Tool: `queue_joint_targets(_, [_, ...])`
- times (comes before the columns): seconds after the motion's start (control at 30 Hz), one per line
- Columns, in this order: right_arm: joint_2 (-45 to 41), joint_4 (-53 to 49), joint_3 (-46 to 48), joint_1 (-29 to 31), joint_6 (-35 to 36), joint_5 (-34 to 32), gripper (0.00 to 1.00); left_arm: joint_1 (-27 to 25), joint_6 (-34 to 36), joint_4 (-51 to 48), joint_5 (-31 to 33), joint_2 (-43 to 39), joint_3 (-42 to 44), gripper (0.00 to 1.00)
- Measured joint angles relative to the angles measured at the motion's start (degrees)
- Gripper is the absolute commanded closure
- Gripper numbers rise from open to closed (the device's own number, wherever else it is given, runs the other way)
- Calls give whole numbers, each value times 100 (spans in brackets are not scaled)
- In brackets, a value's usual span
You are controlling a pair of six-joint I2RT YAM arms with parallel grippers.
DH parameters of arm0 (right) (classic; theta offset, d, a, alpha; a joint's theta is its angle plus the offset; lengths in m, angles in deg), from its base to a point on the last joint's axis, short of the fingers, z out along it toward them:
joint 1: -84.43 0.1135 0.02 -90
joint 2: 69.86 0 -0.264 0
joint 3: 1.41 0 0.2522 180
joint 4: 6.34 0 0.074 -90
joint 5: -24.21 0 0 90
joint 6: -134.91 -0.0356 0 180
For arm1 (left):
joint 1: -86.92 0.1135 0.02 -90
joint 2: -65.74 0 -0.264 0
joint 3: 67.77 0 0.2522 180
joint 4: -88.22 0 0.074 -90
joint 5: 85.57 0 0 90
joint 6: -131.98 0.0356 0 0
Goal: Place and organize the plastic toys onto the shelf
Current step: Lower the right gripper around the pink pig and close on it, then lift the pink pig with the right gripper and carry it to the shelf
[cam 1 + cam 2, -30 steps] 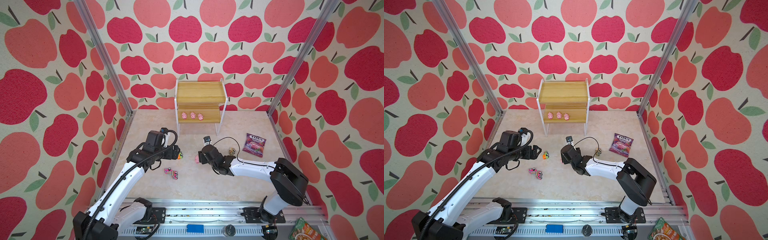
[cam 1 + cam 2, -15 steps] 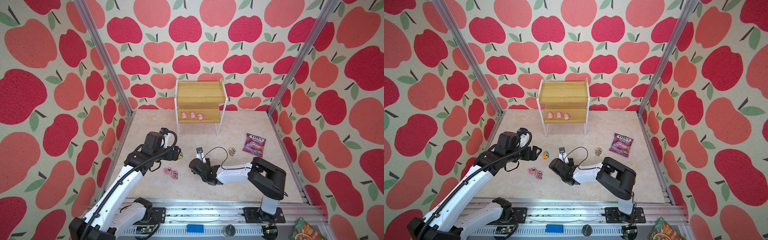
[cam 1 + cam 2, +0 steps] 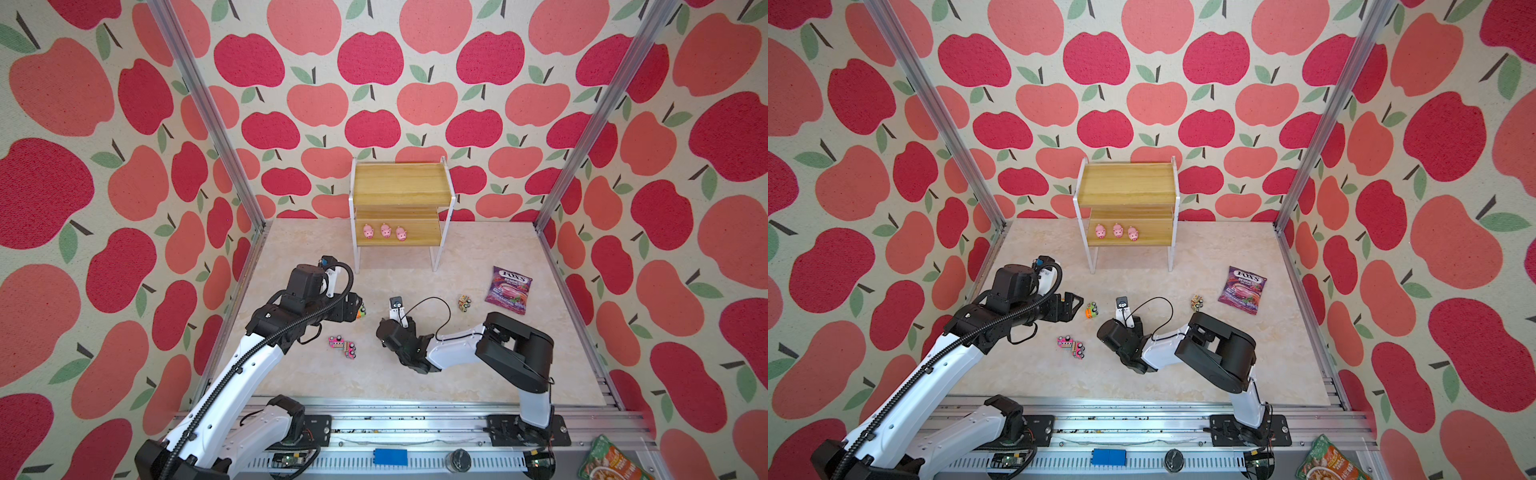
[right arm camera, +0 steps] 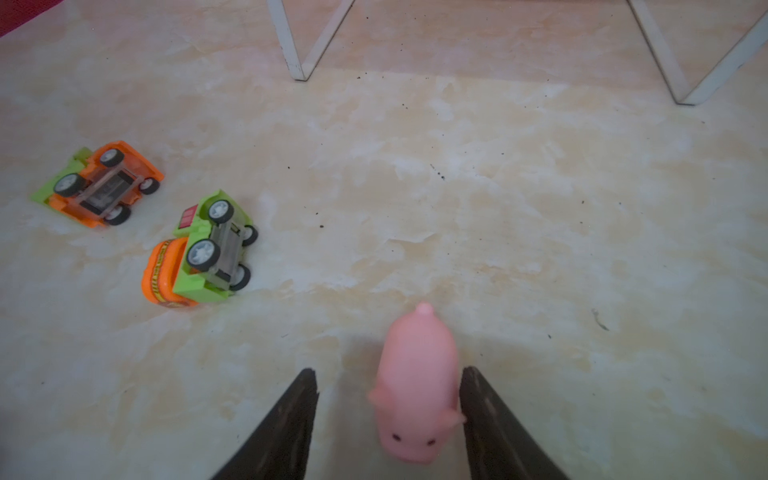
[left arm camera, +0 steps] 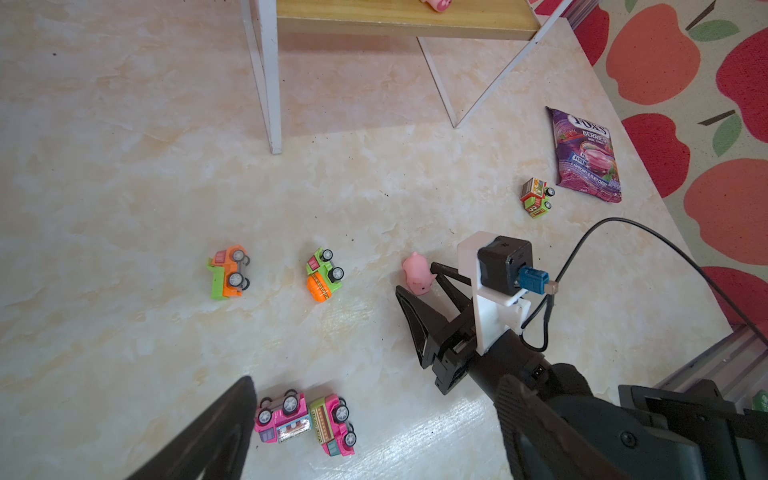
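The shelf [image 3: 399,195] stands at the back with three pink pigs [image 3: 385,230] on its lower board. A fourth pig [image 4: 415,386] lies on the floor between the fingers of my right gripper [image 4: 388,372], which is open: one finger touches the pig's side and a gap remains on the other. Two orange-green trucks [image 5: 227,272] [image 5: 324,274] lie tipped over beside it. Two pink trucks [image 3: 343,346] lie together nearer the front. Another truck [image 3: 464,302] sits by the candy bag. My left gripper [image 3: 1077,303] hovers wide open and empty, close to one orange-green truck [image 3: 1091,310].
A purple candy bag [image 3: 508,289] lies at the right of the floor. The shelf's white legs [image 5: 266,83] stand behind the toys. An aluminium rail [image 3: 374,415] runs along the front, with a snack packet [image 3: 611,461] outside it. Apple-patterned walls close in three sides.
My right arm has folded back and swung its gripper left and down over the floor pig, and its fingers have narrowed around it. The left arm has barely moved.
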Motion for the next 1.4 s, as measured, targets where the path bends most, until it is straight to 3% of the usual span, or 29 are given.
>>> queue_joint_targets(0.4, [55, 645, 284, -15, 317, 105, 72, 0, 0, 0, 0, 0, 0, 7])
queue_joint_targets(0.6, [-481, 824, 758, -155, 658, 468, 74, 0, 0, 0, 0, 0, 0, 7])
queue_joint_targets(1.0, [-2288, 868, 1469, -1003, 1593, 2647, 76, 0, -2, 0, -2, 0, 0, 8])
queue_joint_targets(1.4, [-2774, 114, 1226, -1578, 2243, 3003, 75, 52, -2, 0, -9, 0, 0, 7])
